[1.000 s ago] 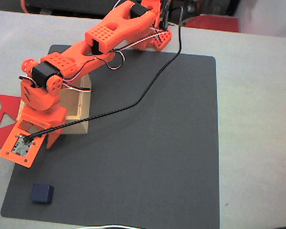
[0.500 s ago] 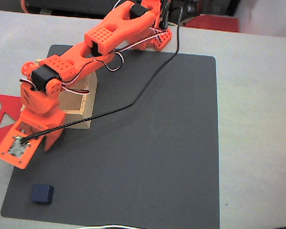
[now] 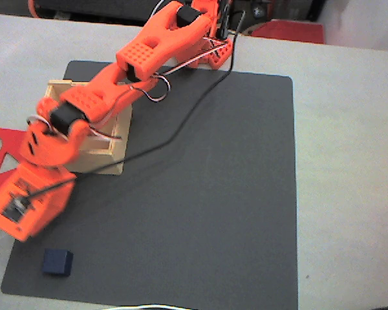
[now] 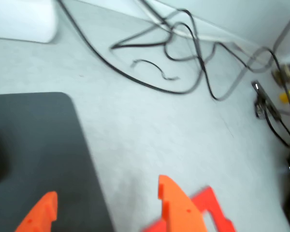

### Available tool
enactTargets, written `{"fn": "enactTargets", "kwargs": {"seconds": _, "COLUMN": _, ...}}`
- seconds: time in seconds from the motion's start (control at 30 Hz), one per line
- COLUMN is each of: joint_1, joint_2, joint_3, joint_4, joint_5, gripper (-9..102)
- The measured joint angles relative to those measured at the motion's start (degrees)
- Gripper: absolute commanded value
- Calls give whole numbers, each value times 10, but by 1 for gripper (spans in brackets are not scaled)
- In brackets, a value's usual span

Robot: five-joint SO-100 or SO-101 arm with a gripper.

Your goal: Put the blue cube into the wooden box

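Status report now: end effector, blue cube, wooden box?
End effector open, empty, above mat edge. Blue cube on dark mat, untouched. Wooden box behind the arm. Nothing between.

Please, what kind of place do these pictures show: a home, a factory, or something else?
Probably a hobby or lab workbench, not a factory. A small orange arm stands on a light table with a dark mat, and loose cables trail over the table.
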Motion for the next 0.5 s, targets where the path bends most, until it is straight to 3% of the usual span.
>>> {"fn": "enactTargets", "kwargs": {"seconds": 0.33, "joint_1": -24, "joint_2": -40, "joint_3": 2, "joint_4": -132, "joint_5": -3, "gripper": 23}}
{"fn": "enactTargets", "kwargs": {"seconds": 0.5, "joint_1": -50, "joint_2": -40, "joint_3": 2, "joint_4": -159, "joint_5": -3, "gripper": 22}}
